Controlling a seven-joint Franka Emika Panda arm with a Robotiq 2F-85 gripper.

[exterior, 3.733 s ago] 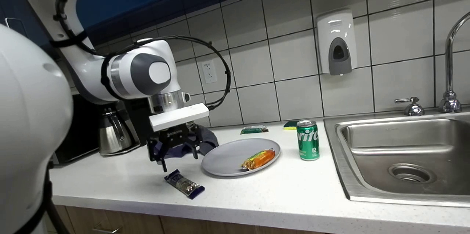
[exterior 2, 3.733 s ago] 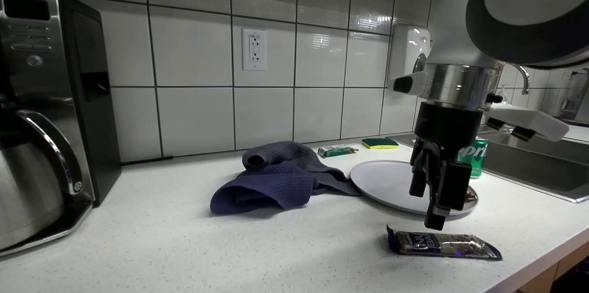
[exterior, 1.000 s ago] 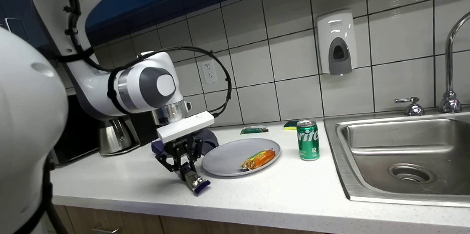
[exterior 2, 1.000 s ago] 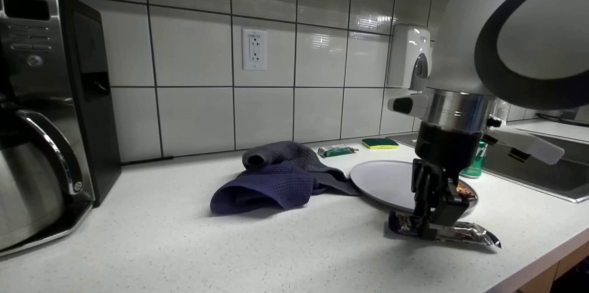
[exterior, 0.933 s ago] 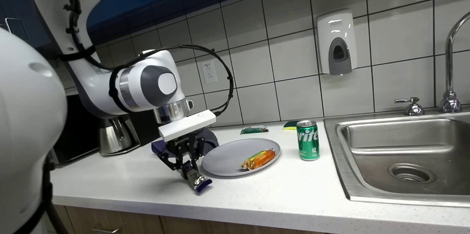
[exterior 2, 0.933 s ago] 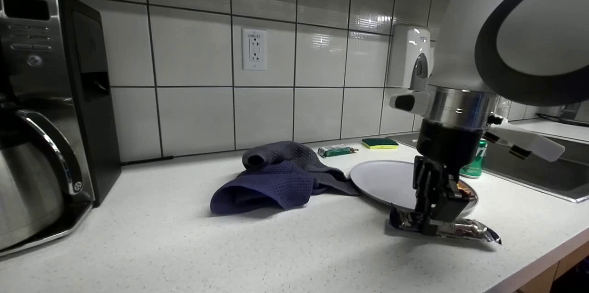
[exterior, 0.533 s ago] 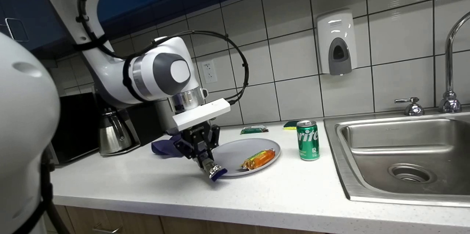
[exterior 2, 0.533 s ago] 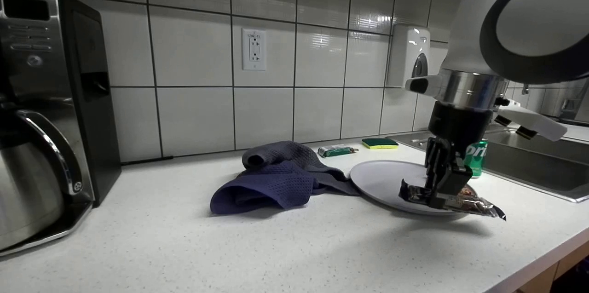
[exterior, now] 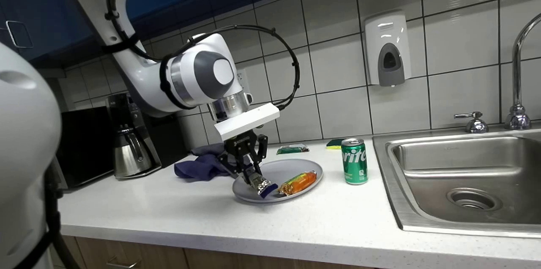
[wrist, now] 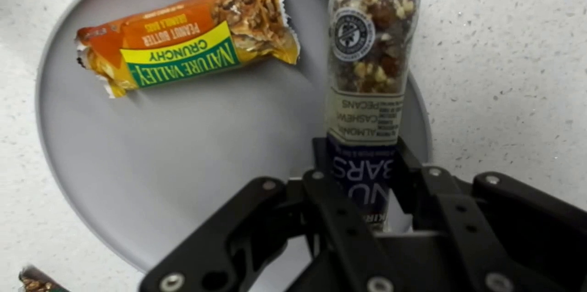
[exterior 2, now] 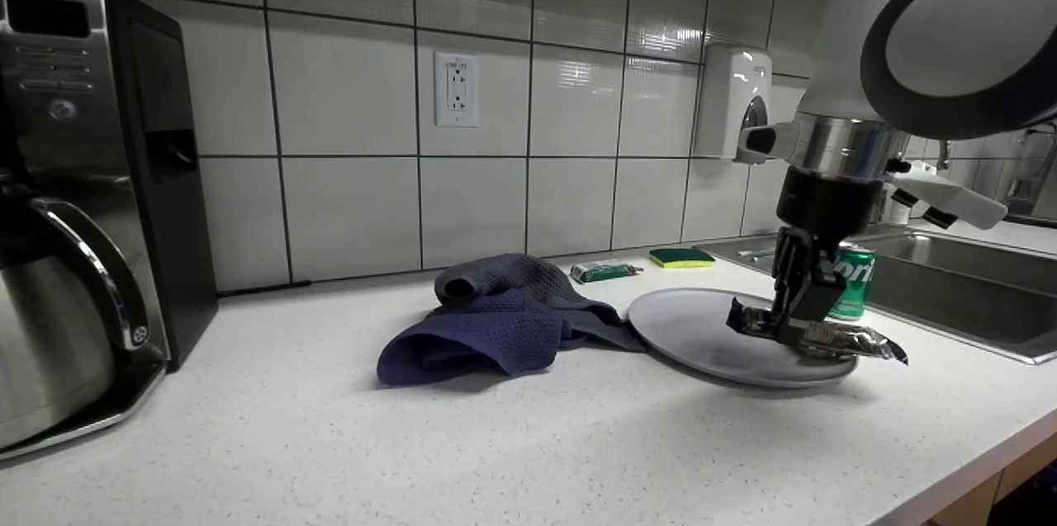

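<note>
A dark-blue and clear wrapped nut bar (wrist: 367,113) is gripped across its blue end by my gripper (wrist: 361,159) in the wrist view. Both fingers press its sides. In an exterior view the bar (exterior: 260,183) hangs over the near left part of a round grey plate (exterior: 243,193), its free end tilted down. The other view angle has the bar (exterior 2: 842,339) held above the plate's right side. An orange granola bar (wrist: 183,40) lies on the plate, apart from the held bar; the arm and held bar hide it in an exterior view.
A green soda can (exterior: 355,161) stands right of the plate, before the steel sink (exterior: 389,184). Behind lie a green-wrapped bar (exterior 2: 605,271) and a sponge (exterior 2: 681,258). A blue-grey cloth (exterior 2: 504,328) touches or nearly touches the plate; a coffee maker (exterior 2: 91,179) stands left.
The nut bar lay on the counter below the open gripper; the gripper shut on it, lifted it, and carried it over the plate. Plate, can and cloth stayed put.
</note>
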